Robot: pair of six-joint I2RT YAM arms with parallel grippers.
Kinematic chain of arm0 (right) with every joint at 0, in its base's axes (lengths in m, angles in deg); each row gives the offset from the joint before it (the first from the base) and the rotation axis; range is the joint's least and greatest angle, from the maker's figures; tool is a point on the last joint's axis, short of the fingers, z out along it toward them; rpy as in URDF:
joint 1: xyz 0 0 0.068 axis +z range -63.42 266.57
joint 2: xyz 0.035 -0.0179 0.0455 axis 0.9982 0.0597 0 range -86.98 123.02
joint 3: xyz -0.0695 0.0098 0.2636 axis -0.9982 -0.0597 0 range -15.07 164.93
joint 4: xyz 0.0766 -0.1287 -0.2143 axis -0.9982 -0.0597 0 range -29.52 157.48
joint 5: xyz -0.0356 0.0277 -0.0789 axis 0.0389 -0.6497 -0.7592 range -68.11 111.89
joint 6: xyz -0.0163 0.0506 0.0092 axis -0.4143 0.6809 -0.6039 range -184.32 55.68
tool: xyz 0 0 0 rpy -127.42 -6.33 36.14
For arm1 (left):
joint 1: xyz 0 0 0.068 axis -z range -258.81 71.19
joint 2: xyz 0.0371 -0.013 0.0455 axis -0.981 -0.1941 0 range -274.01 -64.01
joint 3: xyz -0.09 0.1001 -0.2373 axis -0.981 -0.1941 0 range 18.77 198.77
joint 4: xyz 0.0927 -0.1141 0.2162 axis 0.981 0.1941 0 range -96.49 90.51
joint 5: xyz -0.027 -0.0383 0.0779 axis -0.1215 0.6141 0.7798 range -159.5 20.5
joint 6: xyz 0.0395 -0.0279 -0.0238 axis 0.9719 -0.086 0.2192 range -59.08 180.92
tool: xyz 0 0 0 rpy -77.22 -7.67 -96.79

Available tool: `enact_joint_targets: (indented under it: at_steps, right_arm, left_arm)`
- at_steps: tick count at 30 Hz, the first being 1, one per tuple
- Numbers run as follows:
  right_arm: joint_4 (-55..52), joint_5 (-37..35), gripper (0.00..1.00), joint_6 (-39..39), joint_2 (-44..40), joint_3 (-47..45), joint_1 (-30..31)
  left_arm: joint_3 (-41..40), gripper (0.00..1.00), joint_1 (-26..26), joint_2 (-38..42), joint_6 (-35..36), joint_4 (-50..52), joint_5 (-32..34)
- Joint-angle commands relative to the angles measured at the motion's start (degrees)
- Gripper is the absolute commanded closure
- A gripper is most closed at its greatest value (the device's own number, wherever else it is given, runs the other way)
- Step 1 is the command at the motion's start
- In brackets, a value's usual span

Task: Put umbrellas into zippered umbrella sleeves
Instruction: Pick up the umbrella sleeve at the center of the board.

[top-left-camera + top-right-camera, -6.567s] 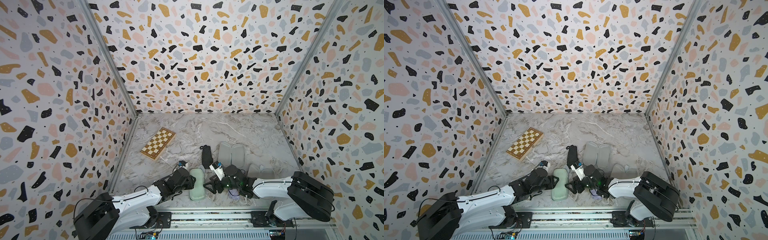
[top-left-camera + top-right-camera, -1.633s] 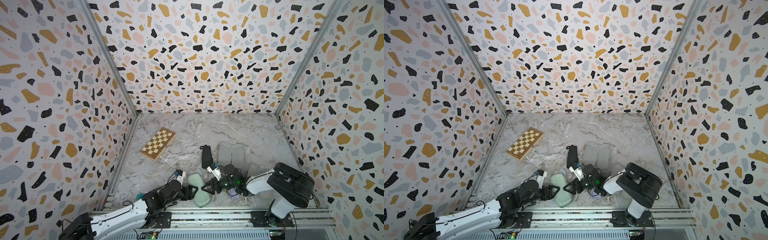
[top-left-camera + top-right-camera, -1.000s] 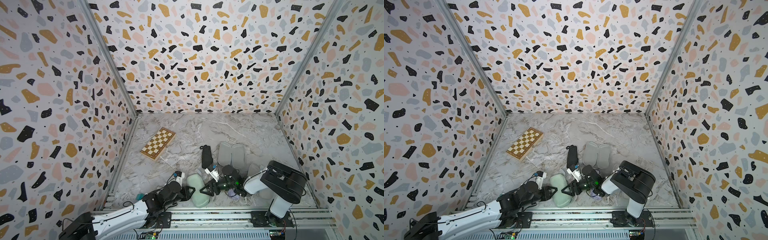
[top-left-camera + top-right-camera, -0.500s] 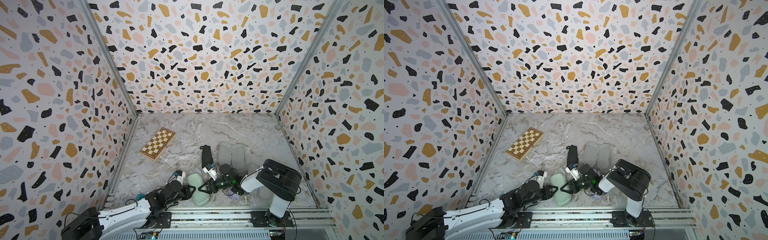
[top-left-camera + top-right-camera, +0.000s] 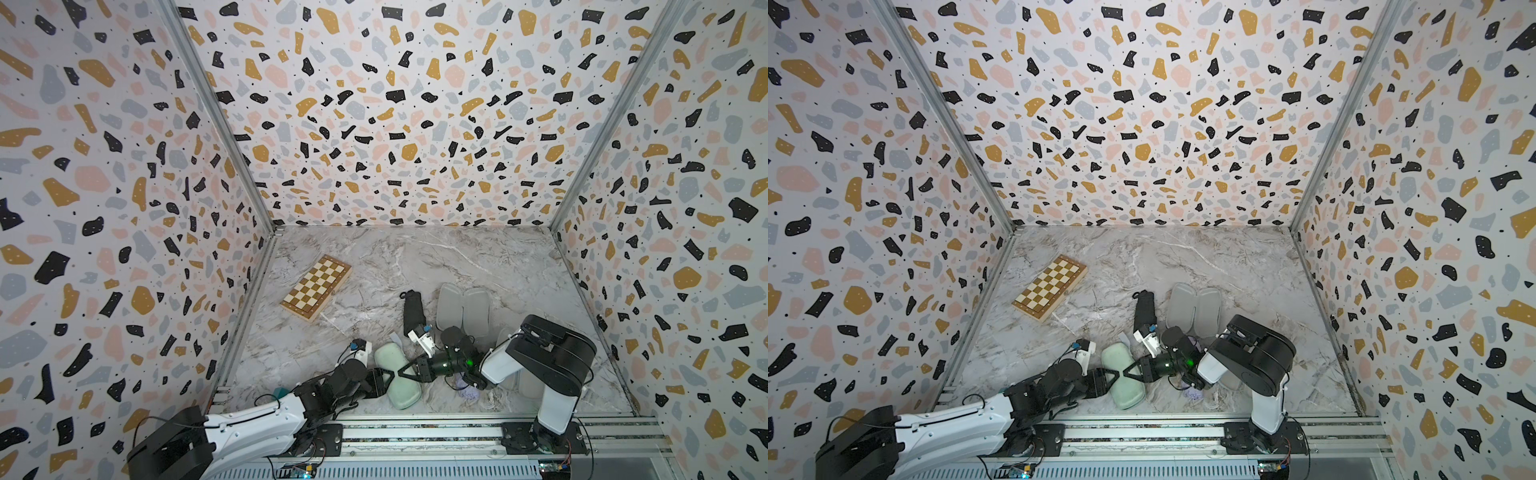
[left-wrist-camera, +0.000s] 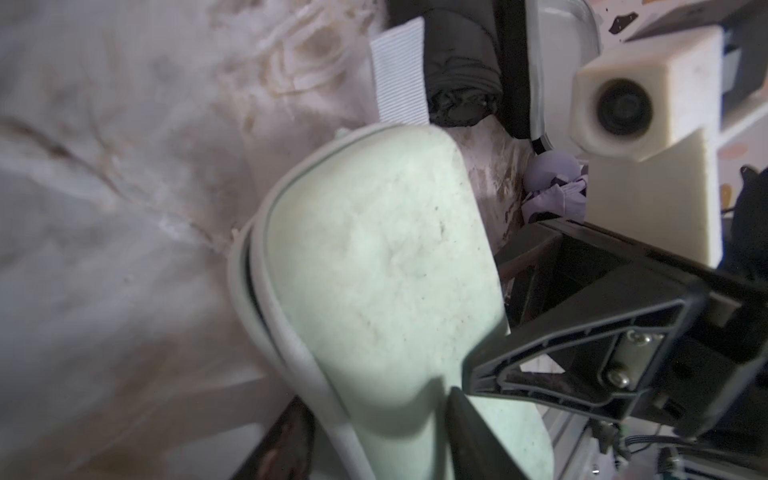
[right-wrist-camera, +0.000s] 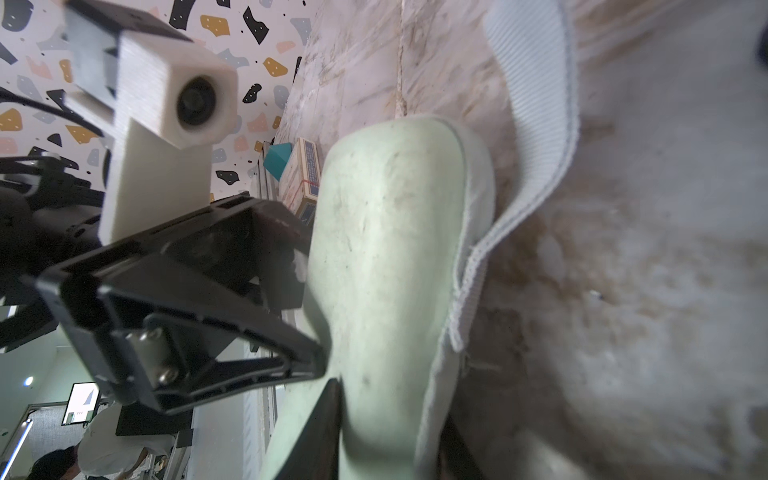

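A mint green sleeve point(image 5: 399, 388) point(image 5: 1123, 388) lies closed near the front rail, pinched in at its middle. My right gripper point(image 5: 402, 371) point(image 7: 390, 415) is shut on its middle from the right. My left gripper point(image 5: 388, 376) point(image 6: 376, 415) faces it from the left, open, its fingers astride the same waist. A black umbrella point(image 5: 412, 311) point(image 6: 461, 62) lies behind them beside an open grey-lined sleeve point(image 5: 463, 309) point(image 5: 1194, 309). A lilac umbrella point(image 5: 467, 390) point(image 6: 552, 187) shows partly under my right arm.
A wooden chessboard box point(image 5: 316, 287) point(image 5: 1050, 286) lies at the back left. A white strap point(image 7: 536, 104) point(image 6: 399, 75) trails from the mint sleeve. A teal block point(image 7: 276, 160) and a small card box point(image 7: 305, 174) sit by the left wall. The metal rail point(image 5: 415, 432) runs along the front.
My right gripper has closed on the mint sleeve and its arm has swung left. My left gripper's fingers have spread apart. The sleeve has turned, its back end going left and its front end right, and shifted slightly toward the front.
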Motion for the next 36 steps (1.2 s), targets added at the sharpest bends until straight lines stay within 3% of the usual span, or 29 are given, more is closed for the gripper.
enact_joint_targets:
  at_steps: [1,6,10,16,24,36]
  right_arm:
    - [0.52,-1.28,0.99,-1.87,-2.25,-1.70,-0.36]
    - [-0.01,-3.40,1.00,-2.97,-6.48,-3.70,-1.78]
    - [0.46,-2.62,1.00,-3.74,-9.14,-4.99,-4.30]
    - [-0.12,-1.31,1.00,-5.82,-15.94,-6.48,-6.91]
    - [-3.40,1.30,1.00,-7.37,-28.33,-7.70,-11.64]
    - [-3.58,6.07,1.00,-6.26,-41.41,-8.28,-9.49]
  left_arm:
    - [1.36,0.25,0.13,3.99,2.77,10.32,2.45]
    - [3.25,0.14,-0.22,9.94,4.50,11.91,4.33]
    - [4.73,0.00,-0.31,7.33,7.14,5.23,1.84]
    - [10.02,0.01,-1.17,3.18,11.79,3.02,2.11]
    - [11.30,0.00,-2.56,3.71,16.74,-4.38,-3.32]
    - [10.20,0.00,-2.55,1.44,19.01,-25.68,-8.50]
